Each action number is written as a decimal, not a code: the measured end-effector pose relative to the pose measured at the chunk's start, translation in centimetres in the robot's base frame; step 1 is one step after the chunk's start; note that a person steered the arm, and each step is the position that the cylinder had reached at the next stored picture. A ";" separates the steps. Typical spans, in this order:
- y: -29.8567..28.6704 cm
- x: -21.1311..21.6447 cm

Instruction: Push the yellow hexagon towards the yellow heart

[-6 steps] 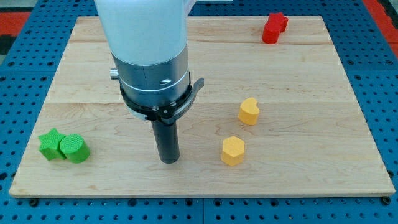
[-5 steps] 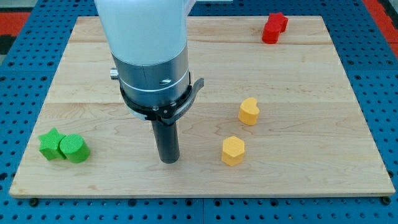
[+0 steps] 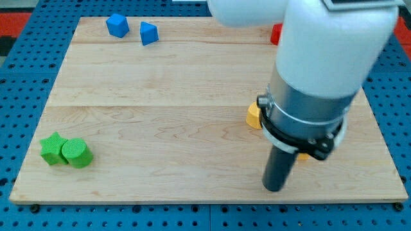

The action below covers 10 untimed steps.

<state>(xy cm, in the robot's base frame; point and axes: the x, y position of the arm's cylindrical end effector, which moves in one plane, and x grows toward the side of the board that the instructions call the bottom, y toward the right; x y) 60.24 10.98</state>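
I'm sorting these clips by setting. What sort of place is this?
Probably a robotics lab bench. A wooden board lies on a blue perforated mounting plate, small coloured blocks such as the green star and blue cube are scattered on it, and my tip rests near the board's bottom right.

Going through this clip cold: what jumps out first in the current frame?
The big white and grey arm fills the view's right, its dark rod coming down to my tip near the board's bottom edge. It hides most of the yellow blocks: only a sliver of one yellow block shows at its left and a bit of another under the gripper. A green pair sits bottom left, and two blue blocks top left.
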 end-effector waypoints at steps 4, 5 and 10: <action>6.3 -5.0; 5.5 -7.3; 0.8 -7.6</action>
